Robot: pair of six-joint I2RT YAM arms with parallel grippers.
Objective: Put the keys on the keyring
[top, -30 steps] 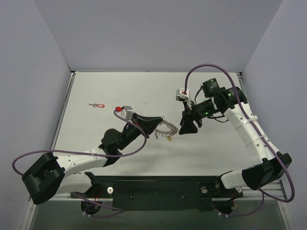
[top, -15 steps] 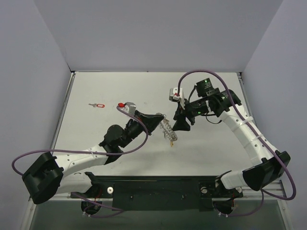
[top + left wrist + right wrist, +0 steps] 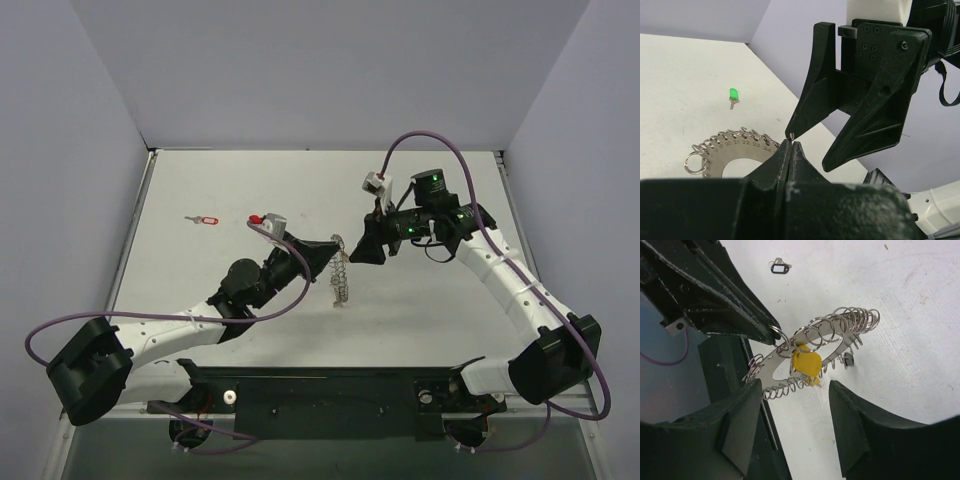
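Your left hand (image 3: 792, 143) pinched the keyring (image 3: 837, 326) by only a thin bit of its rim, so your spread, empty right hand (image 3: 795, 385), just beside the keyring, could have knocked it and its hanging yellow key (image 3: 806, 365) loose onto the surface (image 3: 900, 315).

A white table (image 3: 200, 180) filled the centre of the top view. Plain lilac-grey walls closed it in: a back wall (image 3: 330, 70) at top, a left wall (image 3: 60, 180) and a right wall (image 3: 590, 130). The light was even.
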